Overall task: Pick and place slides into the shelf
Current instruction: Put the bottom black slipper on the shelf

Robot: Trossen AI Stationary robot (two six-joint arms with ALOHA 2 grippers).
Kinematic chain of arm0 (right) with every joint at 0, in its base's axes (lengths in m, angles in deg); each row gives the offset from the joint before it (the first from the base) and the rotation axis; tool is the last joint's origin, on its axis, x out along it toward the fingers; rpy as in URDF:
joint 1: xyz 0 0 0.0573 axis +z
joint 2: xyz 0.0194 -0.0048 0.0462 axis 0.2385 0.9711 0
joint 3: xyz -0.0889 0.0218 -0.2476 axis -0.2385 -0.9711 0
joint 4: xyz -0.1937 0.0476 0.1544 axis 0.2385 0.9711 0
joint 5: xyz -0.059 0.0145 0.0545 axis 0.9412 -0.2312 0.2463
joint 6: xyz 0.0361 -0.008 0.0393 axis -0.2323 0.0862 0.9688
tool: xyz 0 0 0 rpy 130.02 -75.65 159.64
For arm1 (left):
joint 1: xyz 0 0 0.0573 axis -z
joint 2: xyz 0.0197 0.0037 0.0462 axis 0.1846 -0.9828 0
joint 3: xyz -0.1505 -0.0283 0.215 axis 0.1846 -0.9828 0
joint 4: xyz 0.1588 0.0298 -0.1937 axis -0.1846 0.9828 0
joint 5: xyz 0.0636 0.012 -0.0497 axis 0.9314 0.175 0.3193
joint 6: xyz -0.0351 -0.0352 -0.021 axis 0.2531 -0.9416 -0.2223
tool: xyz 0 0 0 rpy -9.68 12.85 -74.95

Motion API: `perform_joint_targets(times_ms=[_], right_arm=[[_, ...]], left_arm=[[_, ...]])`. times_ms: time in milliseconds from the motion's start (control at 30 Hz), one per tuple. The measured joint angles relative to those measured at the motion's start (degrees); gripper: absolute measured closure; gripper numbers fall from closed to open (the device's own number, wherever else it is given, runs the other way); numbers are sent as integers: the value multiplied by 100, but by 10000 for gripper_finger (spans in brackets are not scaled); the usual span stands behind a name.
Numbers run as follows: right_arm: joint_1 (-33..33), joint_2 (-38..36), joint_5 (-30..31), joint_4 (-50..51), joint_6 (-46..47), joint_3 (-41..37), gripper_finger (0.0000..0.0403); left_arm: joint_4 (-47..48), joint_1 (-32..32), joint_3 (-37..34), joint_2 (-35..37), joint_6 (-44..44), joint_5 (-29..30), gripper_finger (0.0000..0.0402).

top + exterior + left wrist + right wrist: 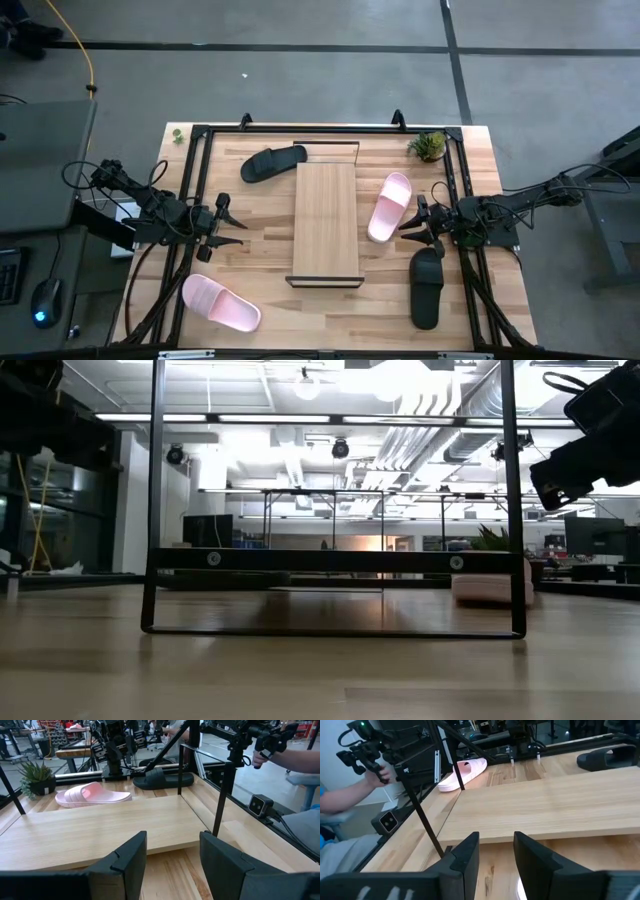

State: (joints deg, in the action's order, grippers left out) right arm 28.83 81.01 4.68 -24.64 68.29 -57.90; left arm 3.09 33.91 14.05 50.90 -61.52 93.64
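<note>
left gripper (236, 228): hovering over the left side of the worktop (260, 260), pointed at the shelf — fingers (127, 855) parted with a clear gap, nothing between them

pink slide, near left (220, 303): flat on the worktop at the front-left corner, well apart from the shelf and just in front of the left gripper

black slide, far left (273, 162): lying at the back of the worktop, just off the shelf's back-left corner, not on it

shelf (326, 220): long light-wood board running front to back down the middle of the worktop, thin black wire frame at its ends — no slides on it

pink slide, right (390, 206): lying just beside the shelf's right edge, angled a bit; can't tell whether it actually touches the board

right gripper (408, 228): over the right side of the worktop, pointed at the shelf, close to the pink slide's near end — fingers (465, 854) partly open, holding nothing

black slide, near right (427, 288): on the worktop at the front right, in front of the right gripper

plant (429, 146): small potted one at the back-right corner

person: in the wrist views a bare forearm and part of the body show past the worktop's edge, the hand gripping a black handle
</note>
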Motion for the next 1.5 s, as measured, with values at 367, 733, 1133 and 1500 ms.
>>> perform_joint_targets(times_ms=[367, 733, 1133, 1500], right_arm=[[-1, -2, 1, -18, -36, 0, 289], [-1, -2, 0, -66, -1, 0, 289], [-2, -2, 298, -76, -4, 0, 289], [-2, -2, 440, -879, -57, 0, 289]], left_arm=[[-59, 2, -2, 2, -493, 21, 234], [-63, 0, -1, 2, -598, 334, 234], [-1145, 0, 0, 0, -418, 1025, 234], [-1954, 0, -2, 0, -120, 1383, 234]])
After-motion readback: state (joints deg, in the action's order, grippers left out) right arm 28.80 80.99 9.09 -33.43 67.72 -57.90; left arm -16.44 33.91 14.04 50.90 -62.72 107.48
